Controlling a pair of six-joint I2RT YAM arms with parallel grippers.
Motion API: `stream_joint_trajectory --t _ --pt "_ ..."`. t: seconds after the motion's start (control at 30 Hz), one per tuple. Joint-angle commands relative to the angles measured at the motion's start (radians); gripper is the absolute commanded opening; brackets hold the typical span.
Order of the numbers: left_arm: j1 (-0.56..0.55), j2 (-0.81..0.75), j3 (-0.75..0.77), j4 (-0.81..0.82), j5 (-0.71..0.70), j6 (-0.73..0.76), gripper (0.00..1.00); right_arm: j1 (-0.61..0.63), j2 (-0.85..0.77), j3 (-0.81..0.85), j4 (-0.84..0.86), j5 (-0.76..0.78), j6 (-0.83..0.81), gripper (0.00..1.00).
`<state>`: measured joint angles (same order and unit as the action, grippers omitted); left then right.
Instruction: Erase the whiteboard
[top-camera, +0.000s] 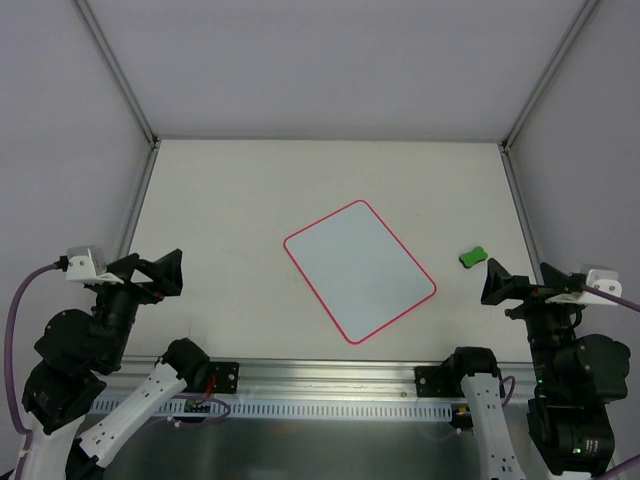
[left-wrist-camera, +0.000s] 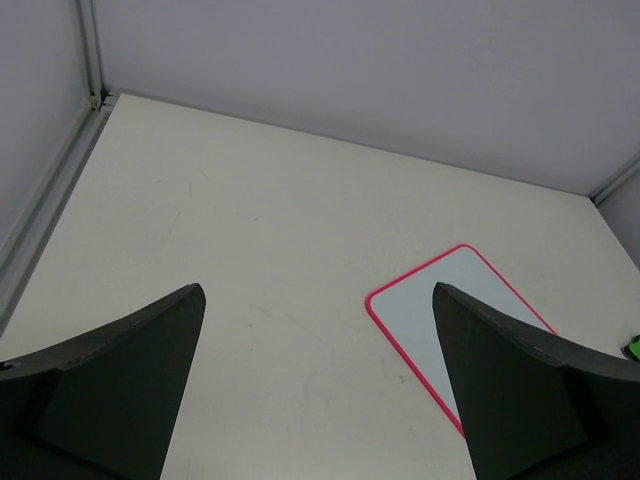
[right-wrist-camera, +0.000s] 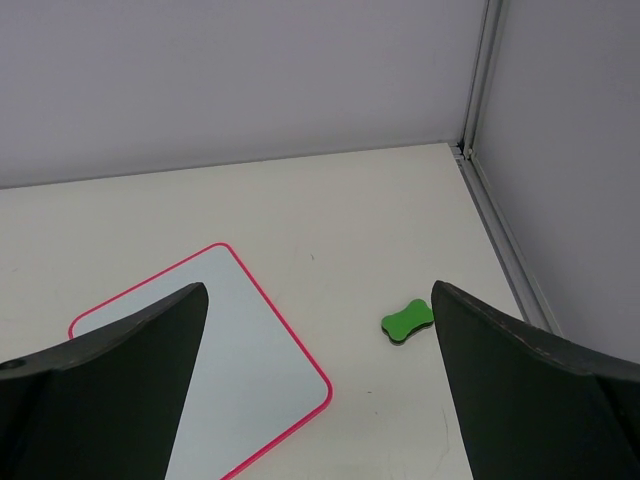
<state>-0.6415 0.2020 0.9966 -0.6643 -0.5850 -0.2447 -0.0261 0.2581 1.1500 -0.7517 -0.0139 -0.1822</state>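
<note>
The whiteboard is laid flat at the middle of the surface, turned so that its long axis runs from far-left to near-right. No marks can be made out on it. A green eraser is seen just beside the board's right edge, apart from it, with its length lying roughly crosswise. The right tool is held released and empty, high above the table, on the near side of the eraser and to its right. The left tool is likewise spread and empty, well apart across the board. The eraser is judged best picked up by the right arm.
</note>
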Motion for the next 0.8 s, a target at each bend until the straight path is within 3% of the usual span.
stream_joint_trajectory --t 0.0,0.77 --pt "-0.004 -0.030 -0.036 -0.044 -0.019 0.004 0.99 0.049 -0.046 -0.036 0.028 0.107 -0.048 0.99" --pt "-0.003 0.022 -0.116 -0.074 0.016 -0.071 0.99 0.075 -0.126 -0.124 0.048 0.121 -0.059 0.99"
